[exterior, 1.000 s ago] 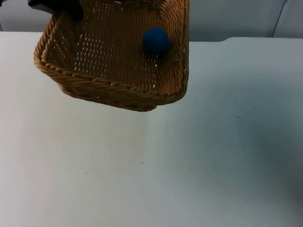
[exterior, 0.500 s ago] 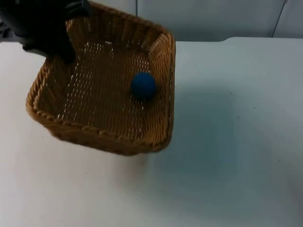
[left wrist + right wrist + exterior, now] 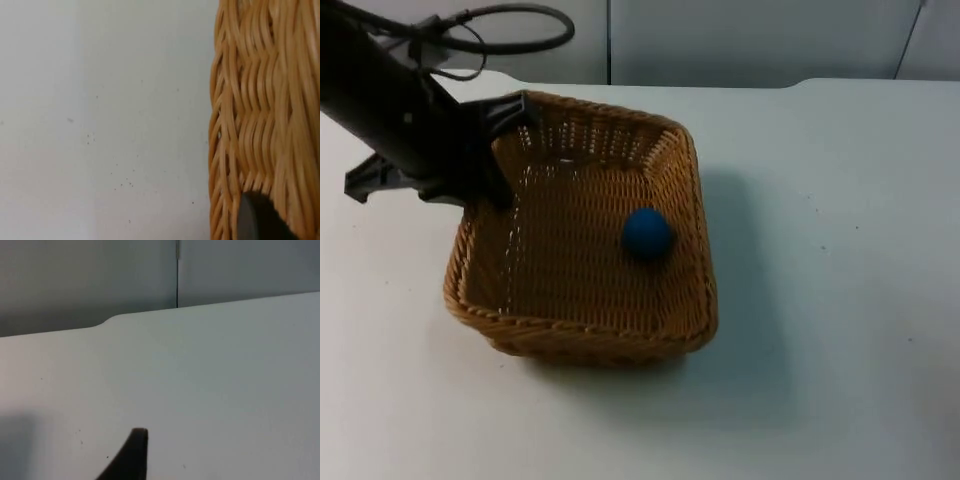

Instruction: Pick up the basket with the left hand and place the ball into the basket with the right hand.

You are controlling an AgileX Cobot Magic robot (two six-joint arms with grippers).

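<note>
Your wicker basket (image 3: 582, 300) is being lowered just above the white table (image 3: 820, 300), toward its far left part, with the blue ball (image 3: 647, 233) lying inside, nearer the basket's right wall. Your left gripper (image 3: 492, 190) is clamped on the basket's left rim near its far corner; in the left wrist view its black fingertip (image 3: 257, 220) presses against the woven wall (image 3: 260, 110). Your right gripper's fingertip (image 3: 131, 457) hangs over bare table near the grey partition wall (image 3: 85, 280); whether that claw is open or closed you cannot tell.
</note>
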